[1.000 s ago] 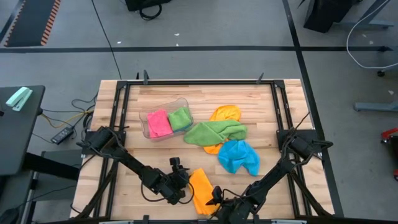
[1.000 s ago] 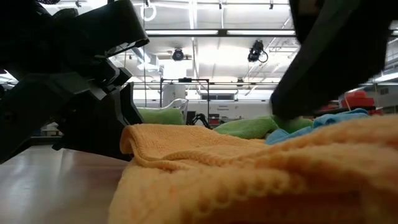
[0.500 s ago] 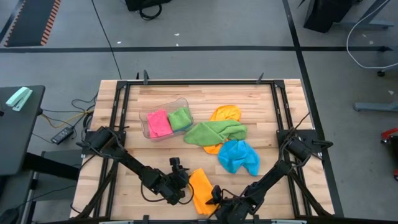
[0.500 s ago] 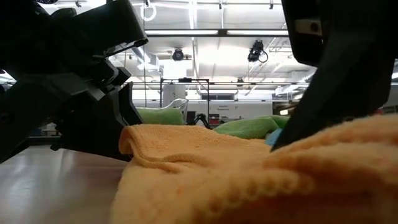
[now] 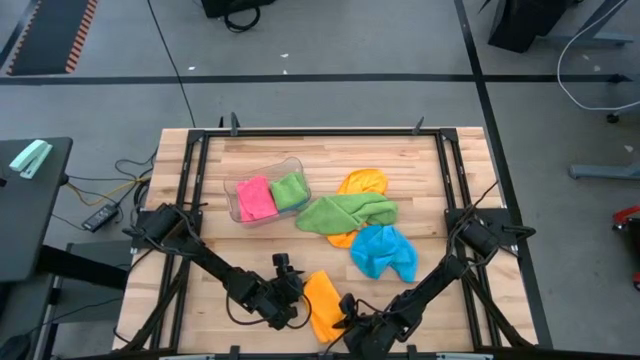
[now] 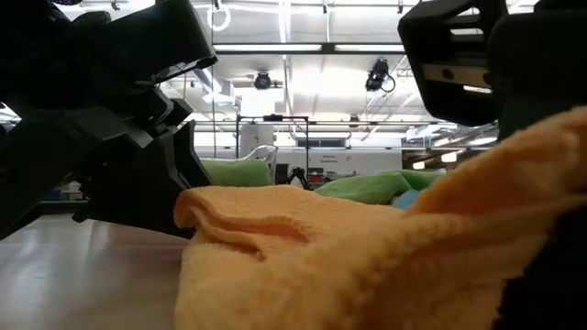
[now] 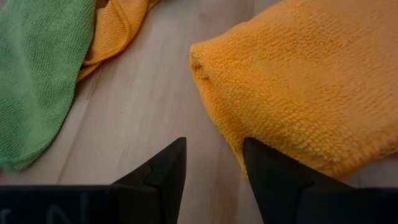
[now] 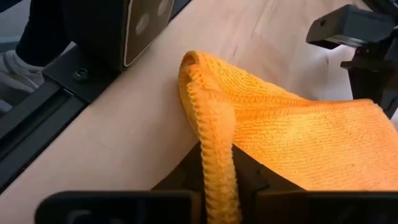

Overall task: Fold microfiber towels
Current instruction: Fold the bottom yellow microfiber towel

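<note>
An orange towel [image 5: 322, 303] lies folded on the wooden table near its front edge. My right gripper [image 8: 219, 177] is at the towel's near right corner and is shut on the hem. My left gripper [image 7: 214, 163] stands open at the towel's left side, with bare wood between its fingers and one finger [image 7: 267, 171] beside the folded edge. Farther back lie a green towel [image 5: 345, 211], a second orange towel [image 5: 362, 182] partly under it, and a blue towel [image 5: 384, 252]. My right gripper pinches the orange towel's stitched hem [image 8: 212, 134] between its two fingers [image 8: 250, 177], coming slanting down from the table's near right. The hem rises out of the pinch in an upright ridge, lifted off the wood, and the rest of the towel lies on the table. My left gripper: I cannot tell whether its finger touches the towel's folded edge [image 7: 208, 93].
A clear tub [image 5: 236, 190] at the back left holds a pink towel [image 5: 255, 198] and a green towel [image 5: 289, 189]. Black frame rails [image 5: 190, 200] run along the table's sides. Bare wood lies left of the orange towel.
My right gripper has shut on the orange towel's near hem. In the low view that side of the towel has risen from a low mound into a raised peak, while its far left part has stayed flat on the table.
</note>
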### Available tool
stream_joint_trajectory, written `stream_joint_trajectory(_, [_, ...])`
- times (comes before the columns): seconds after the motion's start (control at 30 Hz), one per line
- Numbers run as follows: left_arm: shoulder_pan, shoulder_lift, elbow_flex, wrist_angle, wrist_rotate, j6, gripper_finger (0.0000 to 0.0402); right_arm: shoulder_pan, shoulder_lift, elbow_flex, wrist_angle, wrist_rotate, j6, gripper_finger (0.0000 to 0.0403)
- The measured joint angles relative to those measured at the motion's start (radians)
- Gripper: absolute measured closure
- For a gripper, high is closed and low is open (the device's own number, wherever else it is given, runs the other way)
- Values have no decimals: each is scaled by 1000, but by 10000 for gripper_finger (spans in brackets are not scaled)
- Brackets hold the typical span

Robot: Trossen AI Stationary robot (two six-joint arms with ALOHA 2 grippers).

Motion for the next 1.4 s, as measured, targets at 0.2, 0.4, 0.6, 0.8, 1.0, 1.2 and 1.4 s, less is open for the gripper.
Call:
stream_joint_trajectory(0.2, [-7,-3,0,0,2,31,230,-20,-63,-5,-74,-74,16,363])
stream_joint_trajectory(0.4, [-30,-28,-1,-11,18,56,230,-67,-89,-4,-114,-252,112,363])
stream_joint_trajectory(0.6, [-58,-56,-1,-40,10,89,230,-106,-99,-3,-122,-378,174,363])
stream_joint_trajectory(0.8, [-79,-63,-1,-47,6,115,230,-136,-155,-3,-174,-475,229,364])
stream_joint_trajectory(1.0, [-82,-63,-1,-61,3,115,230,-156,-211,-1,-221,-567,278,364])
stream_joint_trajectory(1.2, [-92,-72,0,-78,3,112,230,-187,-220,-1,-228,-777,375,364])
stream_joint_trajectory(1.4, [-98,-76,0,7,3,130,230,-201,-220,-1,-242,-886,426,364])
